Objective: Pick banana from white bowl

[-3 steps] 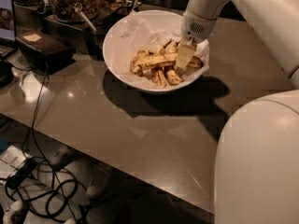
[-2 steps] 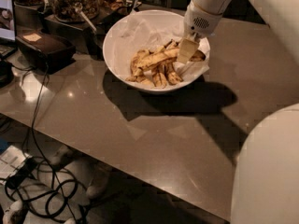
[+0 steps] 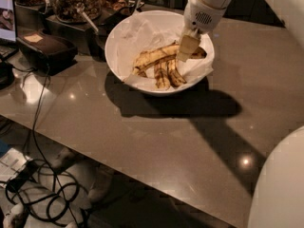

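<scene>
Three overripe bananas lie on crumpled white paper in the large round glossy white bowl (image 3: 110,51), near the far edge of the glossy grey-brown worktop (image 3: 142,137). The longest, curved, brown-speckled yellow banana (image 3: 154,58) spans the bowl's middle. The white, tan-tipped gripper (image 3: 187,47) grips its right end.

Dim, warm light from above, roughly 10 o'clock. The large glossy white bowl (image 3: 110,56) throws a hard dark shadow toward 4 o'clock across the polished grey-brown bench (image 3: 142,141). Glare spots on bench at 9 and 4 o'clock. Tan pincer (image 3: 188,47), inside the bowl's 2 o'clock side, well lit.
</scene>
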Robot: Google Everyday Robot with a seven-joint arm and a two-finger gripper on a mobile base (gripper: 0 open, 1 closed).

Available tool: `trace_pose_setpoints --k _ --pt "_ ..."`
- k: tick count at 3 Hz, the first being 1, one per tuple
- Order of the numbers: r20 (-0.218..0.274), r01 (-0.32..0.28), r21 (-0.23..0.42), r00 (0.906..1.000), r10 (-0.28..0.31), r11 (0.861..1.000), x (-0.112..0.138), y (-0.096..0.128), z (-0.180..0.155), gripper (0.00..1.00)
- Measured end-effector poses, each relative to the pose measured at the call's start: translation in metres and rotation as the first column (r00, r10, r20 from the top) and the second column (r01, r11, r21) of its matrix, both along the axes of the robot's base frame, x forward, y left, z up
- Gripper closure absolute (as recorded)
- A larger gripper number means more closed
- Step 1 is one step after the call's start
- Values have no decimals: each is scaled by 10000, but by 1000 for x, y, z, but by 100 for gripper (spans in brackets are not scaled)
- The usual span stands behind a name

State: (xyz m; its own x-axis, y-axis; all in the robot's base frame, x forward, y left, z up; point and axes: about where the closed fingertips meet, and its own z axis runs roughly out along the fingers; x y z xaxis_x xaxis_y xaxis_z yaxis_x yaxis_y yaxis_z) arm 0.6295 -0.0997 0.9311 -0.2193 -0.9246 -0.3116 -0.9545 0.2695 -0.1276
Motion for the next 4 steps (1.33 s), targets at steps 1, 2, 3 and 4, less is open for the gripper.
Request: trace_pose_setpoints --k 1,2,3,4 --pt "-34 142 296 9999 -141 9995 -4 -2 5 100" --pt "178 245 880 9995 -262 9958 -45 6 34 100" --pt "201 237 881 9995 -256 9958 -45 6 35 100" --pt "232 132 838 9996 -152 9964 -62 15 43 100"
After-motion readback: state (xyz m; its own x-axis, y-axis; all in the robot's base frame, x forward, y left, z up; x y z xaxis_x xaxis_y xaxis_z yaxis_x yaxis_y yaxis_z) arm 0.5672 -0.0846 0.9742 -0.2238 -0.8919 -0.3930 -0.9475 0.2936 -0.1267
